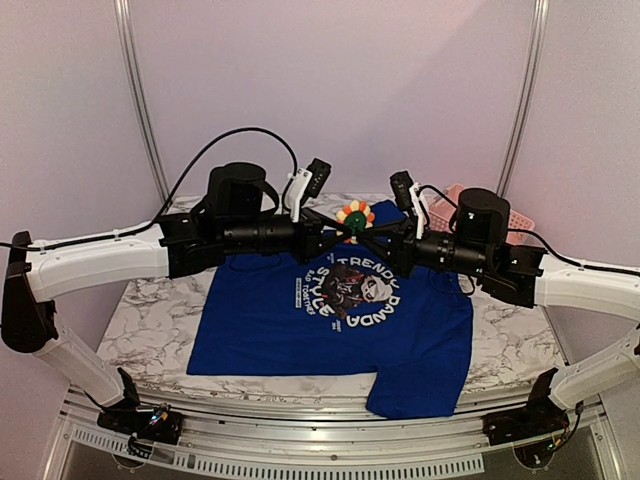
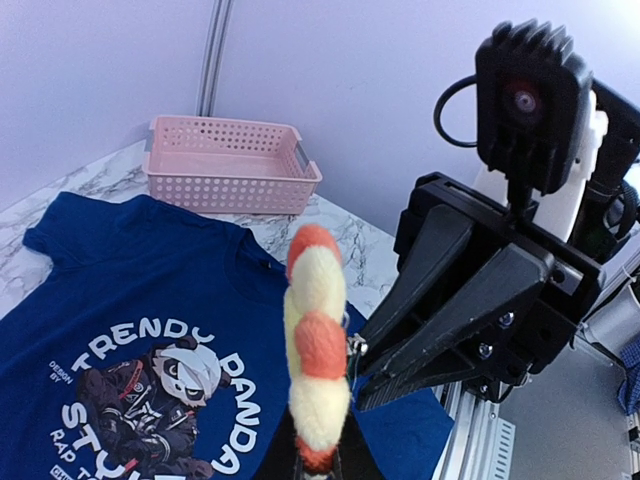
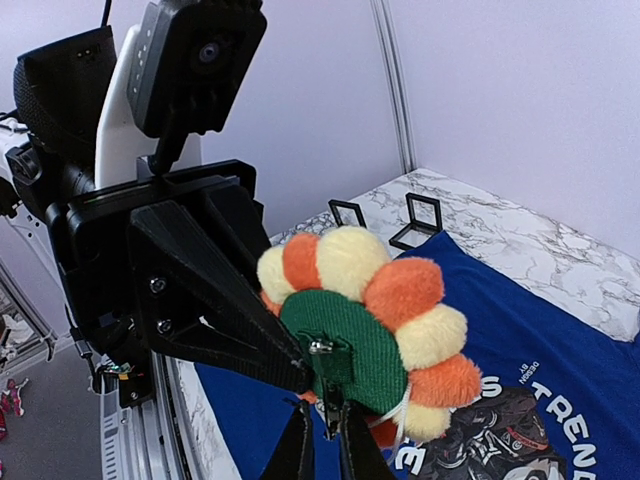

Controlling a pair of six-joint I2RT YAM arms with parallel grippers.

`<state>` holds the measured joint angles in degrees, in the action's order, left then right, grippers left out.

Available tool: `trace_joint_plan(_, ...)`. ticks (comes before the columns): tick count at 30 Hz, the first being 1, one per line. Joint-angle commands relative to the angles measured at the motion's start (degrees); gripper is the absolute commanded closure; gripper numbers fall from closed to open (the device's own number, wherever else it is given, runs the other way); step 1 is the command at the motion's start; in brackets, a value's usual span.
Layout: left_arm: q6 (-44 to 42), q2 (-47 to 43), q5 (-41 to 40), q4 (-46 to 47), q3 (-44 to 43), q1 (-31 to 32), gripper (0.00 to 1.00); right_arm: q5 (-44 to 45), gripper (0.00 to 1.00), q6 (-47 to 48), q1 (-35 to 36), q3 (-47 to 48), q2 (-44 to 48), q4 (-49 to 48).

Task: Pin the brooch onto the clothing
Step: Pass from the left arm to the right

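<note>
The brooch (image 1: 350, 215), a plush flower with yellow and orange petals, hangs in the air above the blue panda T-shirt (image 1: 300, 330), which lies flat on the table. My left gripper (image 1: 335, 232) is shut on the brooch's lower edge. In the left wrist view the brooch (image 2: 318, 340) stands edge-on out of that gripper (image 2: 320, 468). The right wrist view shows the brooch's green back (image 3: 345, 345) and its metal pin. My right gripper (image 3: 325, 455) is closed at that pin from the right. The clothing (image 3: 530, 320) lies beneath both grippers.
A pink perforated basket (image 2: 230, 165) stands on the marble table (image 1: 150, 320) beyond the shirt's collar, at the back right in the top view. Two small black wire frames (image 3: 347, 212) stand on the marble past the shirt's edge. Both grippers meet above the shirt's upper part.
</note>
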<state>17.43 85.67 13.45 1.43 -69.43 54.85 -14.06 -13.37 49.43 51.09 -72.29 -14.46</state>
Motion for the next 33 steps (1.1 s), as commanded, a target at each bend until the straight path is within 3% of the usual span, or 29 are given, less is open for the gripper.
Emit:
trace_joint_plan(1, -0.9, 0.7, 2.7, 1.9, -0.9, 0.8, 1.0, 0.8, 0.91, 0.2, 0.1, 2.3, -1.1, -0.1)
trace_joint_plan(8, -6.3, -0.5, 3.2, 0.7, 1.5, -0.2, 1.0, -3.2, 0.81, 4.5, -1.3, 4.5, 3.2, 12.0)
trace_joint_plan(14, -24.5, -0.6, 12.0, -3.8, 2.5, 0.1, 1.0, -11.8, 0.66, 6.8, -5.0, 6.9, 8.2, 19.8)
trace_joint_plan(21, -29.5, -1.8, 12.5, -9.8, 0.8, 0.4, 1.0, -21.9, 0.45, 13.6, -5.0, 15.6, 0.6, 30.4)
trace_joint_plan(26, -29.2, -2.5, 12.8, -10.2, 1.1, 1.1, 1.0, -28.2, 0.45, 16.8, -5.0, 18.0, -2.9, 31.5)
trace_joint_plan(33, -29.5, -3.2, 13.3, -9.3, 1.8, 1.3, 1.0, -28.4, 0.63, 15.9, -5.0, 17.7, -4.9, 32.1)
